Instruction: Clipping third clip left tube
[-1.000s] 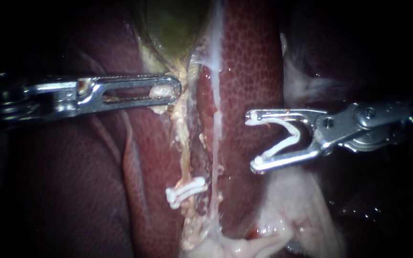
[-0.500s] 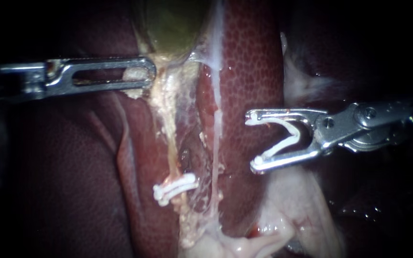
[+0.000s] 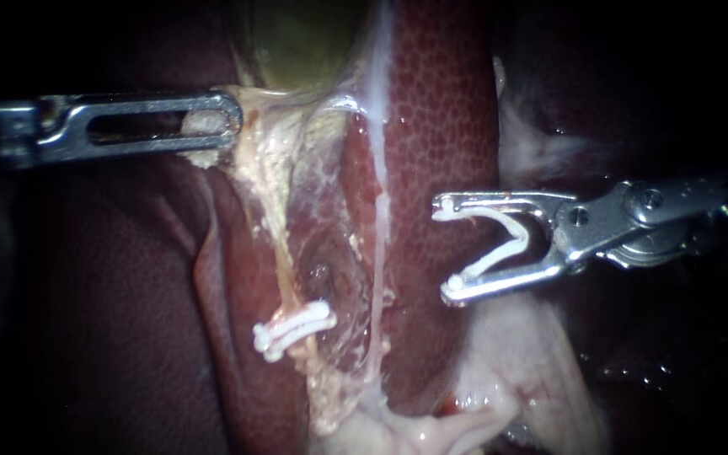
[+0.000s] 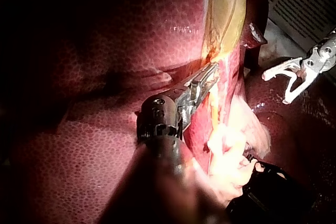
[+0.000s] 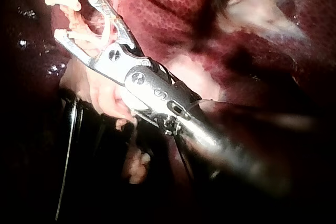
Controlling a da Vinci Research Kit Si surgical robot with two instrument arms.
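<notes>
In the endoscope view, the left instrument (image 3: pixel 226 120) is coming in from the upper left. Its slotted jaws are lying closed on pale tissue (image 3: pixel 198 125) at the bottom of the gallbladder (image 3: pixel 297 42) and are holding it out toward the left edge. From that grip the left tube (image 3: pixel 284 244) is running as a pale strand down the middle of the frame, stretched taut across the liver (image 3: pixel 440 109). A closed clip (image 3: pixel 293 327) is sitting across the tube in the lower centre. A thinner strand (image 3: pixel 377 278) is hanging just right of it. The right instrument (image 3: pixel 445 250) is entering from the right edge at mid height. Its jaws are standing wide apart with an open clip (image 3: pixel 499 240) seated between them, one white leg against each jaw. The tips are pointing left and hovering over the liver, right of both strands and apart from them.

In the left wrist view, the left instrument's jaws are pinching tissue where the yellowish gallbladder is narrowing, with the pale strand trailing beside the shaft. The right instrument is showing well off to one side, its jaws spread around the open clip.

In the right wrist view, the right instrument's jaws are gaping, with the open clip lodged between them. Pale strands and liver are lying ahead of the tips. Whether the tips are touching the strands cannot be told here.
</notes>
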